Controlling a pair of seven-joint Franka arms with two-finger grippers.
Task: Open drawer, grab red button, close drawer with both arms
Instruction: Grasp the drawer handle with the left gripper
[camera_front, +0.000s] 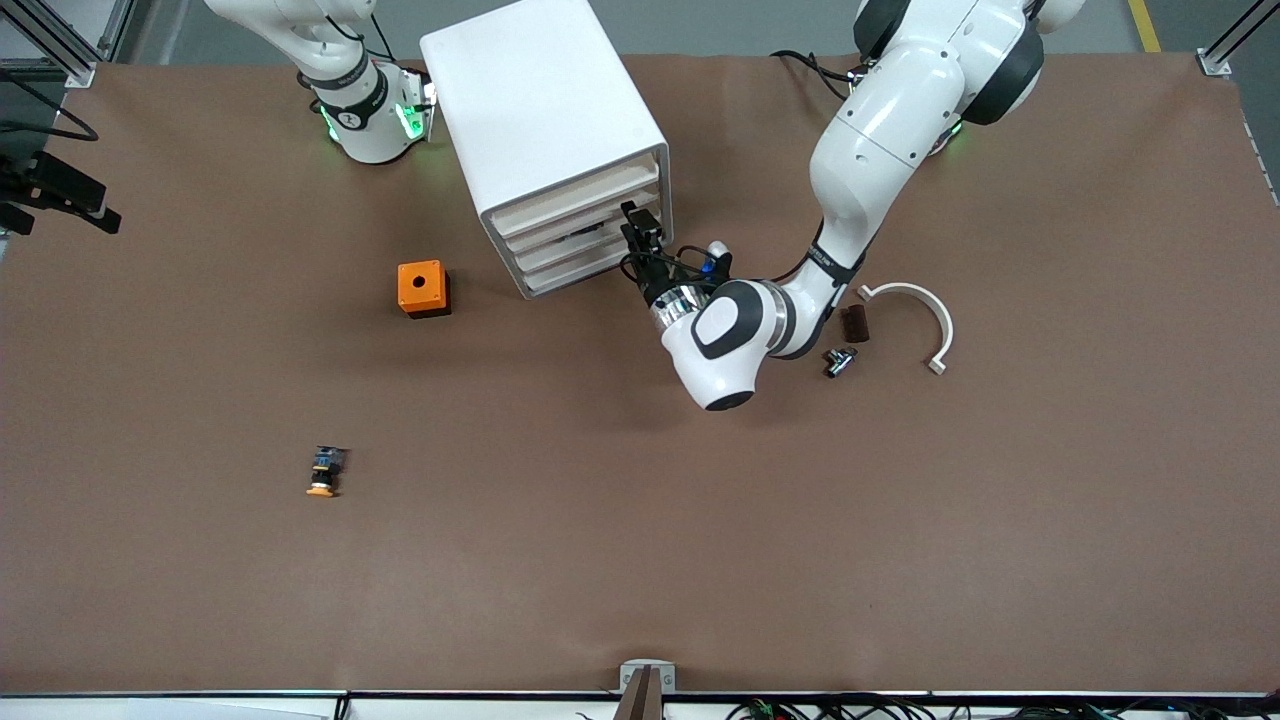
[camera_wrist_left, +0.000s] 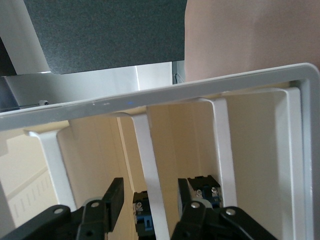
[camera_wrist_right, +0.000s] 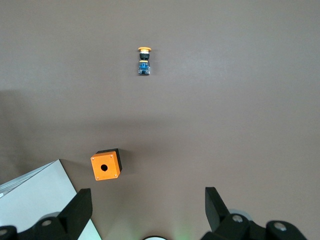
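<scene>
The tall white four-drawer plastic cabinet (camera_front: 545, 130) stands near the robots' bases. The left arm's black two-finger gripper (camera_front: 640, 232) is at its front, fingers (camera_wrist_left: 114, 199) partly apart on either side of the white front edge of a drawer (camera_wrist_left: 210, 150), holding nothing. The right arm waits, its gripper (camera_wrist_right: 147, 207) spread wide above the table. A small black-and-blue button body (camera_wrist_left: 142, 212) lies in the drawer between the left fingers
</scene>
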